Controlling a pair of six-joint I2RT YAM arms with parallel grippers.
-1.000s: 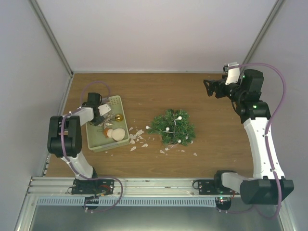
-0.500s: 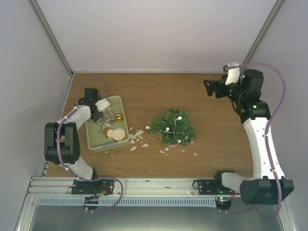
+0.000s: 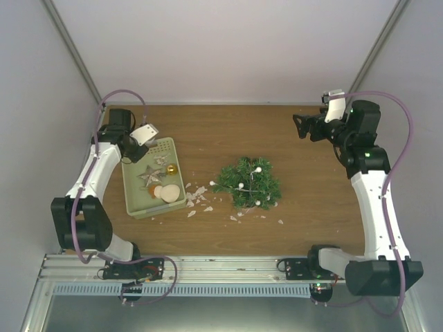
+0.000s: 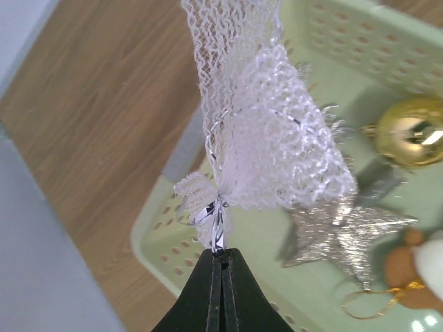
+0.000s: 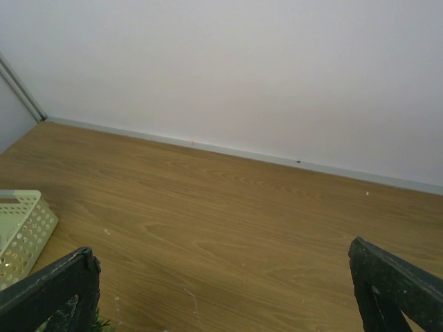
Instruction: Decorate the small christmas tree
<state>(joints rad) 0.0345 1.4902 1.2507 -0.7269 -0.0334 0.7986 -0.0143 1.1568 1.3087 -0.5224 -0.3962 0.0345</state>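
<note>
Left gripper (image 4: 220, 253) pinches a white lace ornament (image 4: 266, 138) by its thread, over the tray (image 4: 325, 41) — 10 o'clock of the tree (image 3: 248, 182). Right gripper (image 3: 300, 127) gapes wide — 2 o'clock.

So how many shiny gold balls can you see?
1. The gold ball sits in the green tray, beside the silver star. The lace bow in the left gripper covers part of the tray, so another could be hidden.
</note>
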